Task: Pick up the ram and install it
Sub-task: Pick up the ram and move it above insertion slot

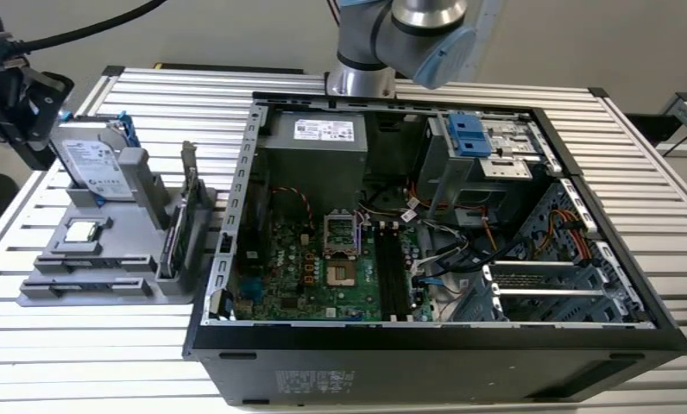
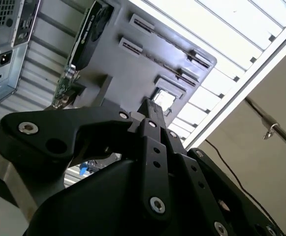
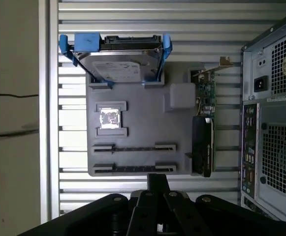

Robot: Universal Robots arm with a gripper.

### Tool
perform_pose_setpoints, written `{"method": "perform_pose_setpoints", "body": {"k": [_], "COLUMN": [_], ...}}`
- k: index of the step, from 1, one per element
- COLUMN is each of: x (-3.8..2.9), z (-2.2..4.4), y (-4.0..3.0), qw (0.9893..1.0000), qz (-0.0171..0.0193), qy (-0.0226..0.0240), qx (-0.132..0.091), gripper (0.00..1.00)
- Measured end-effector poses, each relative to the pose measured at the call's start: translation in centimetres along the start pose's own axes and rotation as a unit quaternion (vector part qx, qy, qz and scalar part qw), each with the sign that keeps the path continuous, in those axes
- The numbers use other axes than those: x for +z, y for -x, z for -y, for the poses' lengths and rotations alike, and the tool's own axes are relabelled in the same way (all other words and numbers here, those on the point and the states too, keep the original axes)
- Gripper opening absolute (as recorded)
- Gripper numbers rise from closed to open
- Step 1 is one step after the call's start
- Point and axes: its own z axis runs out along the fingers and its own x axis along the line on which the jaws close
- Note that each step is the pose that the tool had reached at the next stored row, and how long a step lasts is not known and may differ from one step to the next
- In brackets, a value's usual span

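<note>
The gripper [image 3: 158,181] is seen poised over the near edge of the gray tray [image 3: 143,123]. Its fingertips are pressed together by the look of it, with nothing caught between them. Right ahead of those tips, just past them, the ram [image 3: 134,168] is picked out: a dark strip stood on edge in the closest of two long holders, untouched and apart from the hand. Its long axis is laid crosswise to the hand's reach, and it is judged to run along the line on which the jaws would part, not across it. One holder further out a second thin strip [image 3: 134,147] is made out; whether that is another stick cannot be told. Beyond it a square processor chip [image 3: 110,119] is cradled, and further again a hard drive [image 3: 118,69] in blue rails is propped at the tray's far end. Off to one side a green card [image 3: 205,96] is stood at the tray's edge, with the computer case [image 3: 270,123] past it. In the exterior view the motherboard's black slots [image 1: 392,267] appear unfilled, well apart from the hand.
</note>
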Motion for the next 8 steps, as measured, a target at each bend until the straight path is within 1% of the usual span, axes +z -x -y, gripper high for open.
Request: {"method": "perform_pose_setpoints", "body": {"k": [3,8], "x": [-0.01,-0.02], "z": [0.37,0.81], "y": [-0.31,-0.63], "qw": [1.0,1.0], "qz": [0.0,-0.0001], "qy": [0.0,0.0], "qx": [-0.001,-0.002], "gripper": [0.0,0.0]}}
